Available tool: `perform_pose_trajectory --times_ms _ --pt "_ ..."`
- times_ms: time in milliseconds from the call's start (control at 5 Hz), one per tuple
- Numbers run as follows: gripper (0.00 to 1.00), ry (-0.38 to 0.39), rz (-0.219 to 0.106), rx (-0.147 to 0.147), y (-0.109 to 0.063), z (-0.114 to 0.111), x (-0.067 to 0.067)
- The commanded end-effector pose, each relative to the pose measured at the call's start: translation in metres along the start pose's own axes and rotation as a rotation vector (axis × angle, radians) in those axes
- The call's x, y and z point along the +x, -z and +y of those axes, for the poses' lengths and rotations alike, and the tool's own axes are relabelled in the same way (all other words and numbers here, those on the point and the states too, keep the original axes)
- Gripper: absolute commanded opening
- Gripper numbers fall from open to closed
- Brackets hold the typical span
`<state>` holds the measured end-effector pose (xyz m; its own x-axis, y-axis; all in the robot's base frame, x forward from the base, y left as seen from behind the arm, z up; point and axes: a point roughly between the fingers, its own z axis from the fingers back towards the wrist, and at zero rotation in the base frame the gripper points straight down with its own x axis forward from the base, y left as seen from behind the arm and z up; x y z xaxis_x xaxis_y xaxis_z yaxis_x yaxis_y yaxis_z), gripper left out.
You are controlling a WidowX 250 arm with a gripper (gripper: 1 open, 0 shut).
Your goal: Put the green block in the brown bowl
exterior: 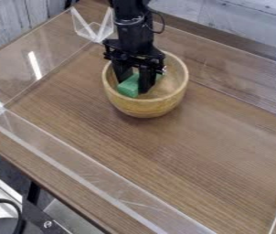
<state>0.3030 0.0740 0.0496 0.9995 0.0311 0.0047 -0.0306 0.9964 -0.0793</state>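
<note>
The brown bowl [167, 101] stands on the wooden table at the upper middle of the camera view. My black gripper [133, 86] points straight down into it, fingertips below the rim. The green block [128, 87] sits tilted between the two fingers [149, 77], low inside the bowl, and the jaws are closed against its sides. Its lower end is hidden by the bowl's near wall, so I cannot tell whether it touches the bottom.
Clear acrylic walls [31, 69] fence the wooden tabletop [165, 164] on all sides. The arm [128, 18] rises from the gripper toward the top edge of the view.
</note>
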Motion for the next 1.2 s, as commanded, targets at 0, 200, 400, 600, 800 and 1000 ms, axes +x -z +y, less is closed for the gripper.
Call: perform_pose_trajectory --times_ms 0,200,400,600,800,1000 --pt "1.00 0.013 -0.066 0.020 -0.022 -0.002 0.013" --pt "1.00 0.018 -0.089 0.018 -0.037 -0.006 0.015" --pt "1.00 0.022 -0.114 0.020 -0.055 -0.010 0.017" --pt "1.00 0.026 -0.143 0.023 -0.075 -0.014 0.018" --pt "1.00 0.032 -0.178 0.024 -0.096 -0.019 0.019" --pt "1.00 0.037 -0.172 0.024 -0.090 -0.019 0.017"
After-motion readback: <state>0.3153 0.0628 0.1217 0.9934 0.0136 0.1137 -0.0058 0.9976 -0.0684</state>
